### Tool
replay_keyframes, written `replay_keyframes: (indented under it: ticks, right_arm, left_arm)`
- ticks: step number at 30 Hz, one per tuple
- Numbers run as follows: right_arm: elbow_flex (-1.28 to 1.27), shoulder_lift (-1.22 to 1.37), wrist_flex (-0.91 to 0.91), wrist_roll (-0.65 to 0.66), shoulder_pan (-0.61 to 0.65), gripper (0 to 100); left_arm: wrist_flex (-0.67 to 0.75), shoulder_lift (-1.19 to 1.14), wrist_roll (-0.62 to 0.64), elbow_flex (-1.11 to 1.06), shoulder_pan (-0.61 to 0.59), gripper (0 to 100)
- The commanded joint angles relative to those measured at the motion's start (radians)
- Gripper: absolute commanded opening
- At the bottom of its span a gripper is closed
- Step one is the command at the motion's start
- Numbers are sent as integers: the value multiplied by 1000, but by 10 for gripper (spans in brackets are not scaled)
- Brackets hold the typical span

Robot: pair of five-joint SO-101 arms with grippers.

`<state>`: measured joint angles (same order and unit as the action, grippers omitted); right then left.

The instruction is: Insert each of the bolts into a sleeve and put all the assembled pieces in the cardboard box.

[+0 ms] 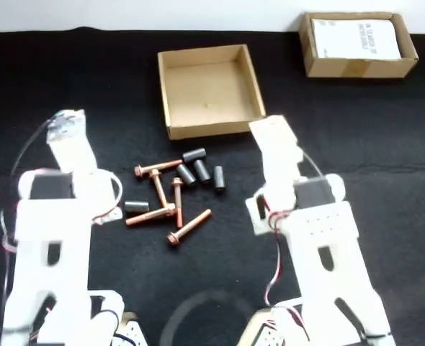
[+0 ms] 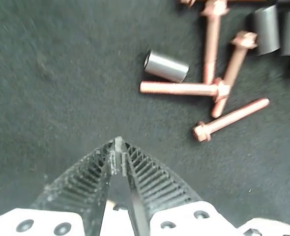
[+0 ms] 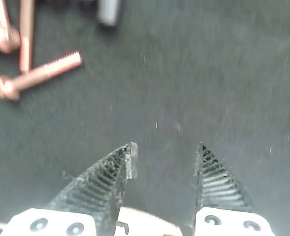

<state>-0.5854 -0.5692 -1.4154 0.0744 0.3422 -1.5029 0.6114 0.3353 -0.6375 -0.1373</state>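
Observation:
Several copper bolts [image 1: 162, 196] lie in a loose pile at the table's middle. Three dark sleeves [image 1: 202, 171] lie just beyond the pile, with one more [image 1: 194, 154] nearer the box and a single one [image 1: 136, 207] at the pile's left. The open cardboard box [image 1: 171, 92] stands behind them with nothing inside. My left gripper [image 2: 118, 145] is shut on nothing and hovers over bare cloth short of the single sleeve [image 2: 166, 66] and the bolts [image 2: 231, 119]. My right gripper [image 3: 165, 150] is open over bare cloth, apart from the nearest bolt [image 3: 39, 74].
A second cardboard box [image 1: 346, 68] holding a printed sheet stands at the back right. The left arm [image 1: 57, 194] and the right arm [image 1: 306, 209] flank the pile. Black cloth covers the table.

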Motion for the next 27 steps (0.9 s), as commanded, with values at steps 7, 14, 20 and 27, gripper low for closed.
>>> replay_keyframes:
  ticks: [7,14,20,27]
  right_arm:
    - [326,447,45,-11,44,190]
    - [636,829,50,-87,93,189]
    - [842,1098,76,-158,127,189]
    - [1043,1273,74,-173,124,189]
  left_arm:
    - [57,-97,9,10,-8,13]
    - [339,-96,11,-220,-10,13]
    - [496,-91,11,-328,-10,13]
    - [559,-99,8,-374,-10,13]
